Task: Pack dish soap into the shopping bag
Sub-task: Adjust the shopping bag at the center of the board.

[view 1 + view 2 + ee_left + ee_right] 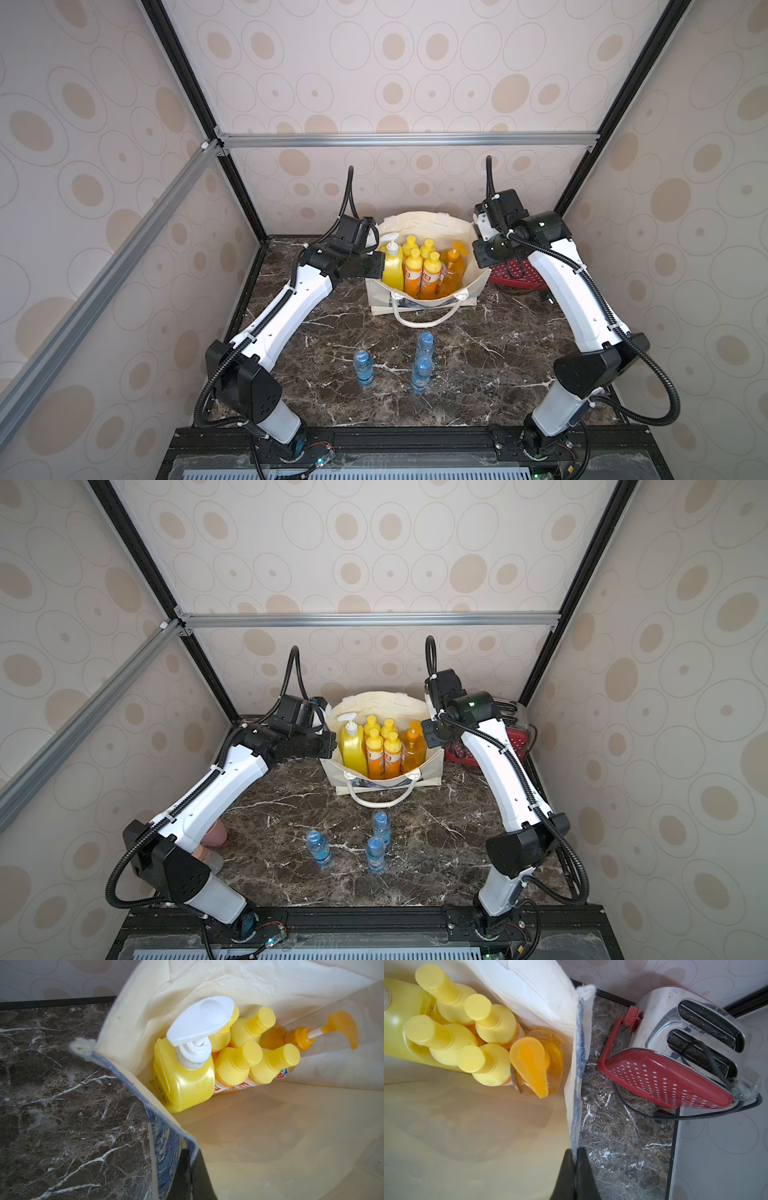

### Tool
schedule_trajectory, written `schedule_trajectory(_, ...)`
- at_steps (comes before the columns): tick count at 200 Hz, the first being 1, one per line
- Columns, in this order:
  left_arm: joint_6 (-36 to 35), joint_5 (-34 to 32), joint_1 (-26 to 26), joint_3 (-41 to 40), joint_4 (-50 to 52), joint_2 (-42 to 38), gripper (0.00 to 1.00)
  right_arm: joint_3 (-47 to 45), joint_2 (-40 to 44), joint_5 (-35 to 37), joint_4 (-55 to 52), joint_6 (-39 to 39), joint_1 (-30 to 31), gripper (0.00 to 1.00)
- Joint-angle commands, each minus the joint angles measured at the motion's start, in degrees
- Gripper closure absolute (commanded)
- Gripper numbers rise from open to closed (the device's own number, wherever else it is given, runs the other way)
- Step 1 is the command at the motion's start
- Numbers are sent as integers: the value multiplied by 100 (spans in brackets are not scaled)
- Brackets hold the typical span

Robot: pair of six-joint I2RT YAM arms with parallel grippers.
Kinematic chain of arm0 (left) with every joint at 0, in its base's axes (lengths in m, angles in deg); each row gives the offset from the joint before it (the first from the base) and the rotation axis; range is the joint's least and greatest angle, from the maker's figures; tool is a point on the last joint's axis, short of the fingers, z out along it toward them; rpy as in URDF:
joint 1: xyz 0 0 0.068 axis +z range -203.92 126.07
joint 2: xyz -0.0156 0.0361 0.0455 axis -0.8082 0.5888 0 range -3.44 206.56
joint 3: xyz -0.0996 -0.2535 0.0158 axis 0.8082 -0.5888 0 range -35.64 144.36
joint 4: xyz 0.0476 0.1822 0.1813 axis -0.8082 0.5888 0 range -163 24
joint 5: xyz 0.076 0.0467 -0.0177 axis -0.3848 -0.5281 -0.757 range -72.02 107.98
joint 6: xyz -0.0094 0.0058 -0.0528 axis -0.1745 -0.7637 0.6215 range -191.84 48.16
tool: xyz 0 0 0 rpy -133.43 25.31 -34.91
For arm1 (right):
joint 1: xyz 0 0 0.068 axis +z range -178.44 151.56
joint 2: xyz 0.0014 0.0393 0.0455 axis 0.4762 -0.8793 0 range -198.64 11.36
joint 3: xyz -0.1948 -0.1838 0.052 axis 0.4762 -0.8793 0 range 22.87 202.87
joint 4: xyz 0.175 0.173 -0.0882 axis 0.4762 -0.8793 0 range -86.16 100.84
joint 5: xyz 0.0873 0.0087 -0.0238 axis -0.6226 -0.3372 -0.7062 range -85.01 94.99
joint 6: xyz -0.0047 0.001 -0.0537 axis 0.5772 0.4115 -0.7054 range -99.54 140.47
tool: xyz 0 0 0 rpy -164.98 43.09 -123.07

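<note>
The left gripper is pinched shut on one side rim of the shopping bag. The right gripper is pinched on the opposite rim, so the soft canvas is spread between them. Just inside both, the dish soap stands packed together. Loaded, the bag is probably heavy and will sag. Thin cloth could slip from a rim pinch, so the rope handle looks the firmer hold. Just beyond the right gripper sits a toaster, its cord trailing on the worktop, close enough to snag. Well away from both grippers stand three water bottles.
</note>
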Motion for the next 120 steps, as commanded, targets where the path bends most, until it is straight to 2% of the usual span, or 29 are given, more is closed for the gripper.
schedule_trajectory(1, -16, 467, -39, 184, 43, -407, 100, -23, 425, 372, -105, 138, -55, 100)
schedule_trajectory(23, 41, 639, -42, 54, -98, -524, 100, -535, 612, 444, 96, 206, -223, 100)
schedule_trajectory(30, 41, 639, -38, 40, -106, -519, 100, -532, 623, 471, 76, 203, -227, 95)
schedule_trajectory(56, 5, 609, -37, -51, -125, -468, 70, -176, 690, -132, 38, 185, -185, 68)
schedule_trajectory(66, 6, 599, -39, -112, -151, -475, 66, -8, 728, -302, 60, 187, -78, 67)
schedule_trajectory(90, 14, 518, -33, -257, -251, -531, 64, 358, 722, -875, 189, 297, 260, 65)
schedule_trajectory(120, -3, 424, -40, -386, -292, -626, 60, 260, 488, -1468, 509, 483, 555, 65)
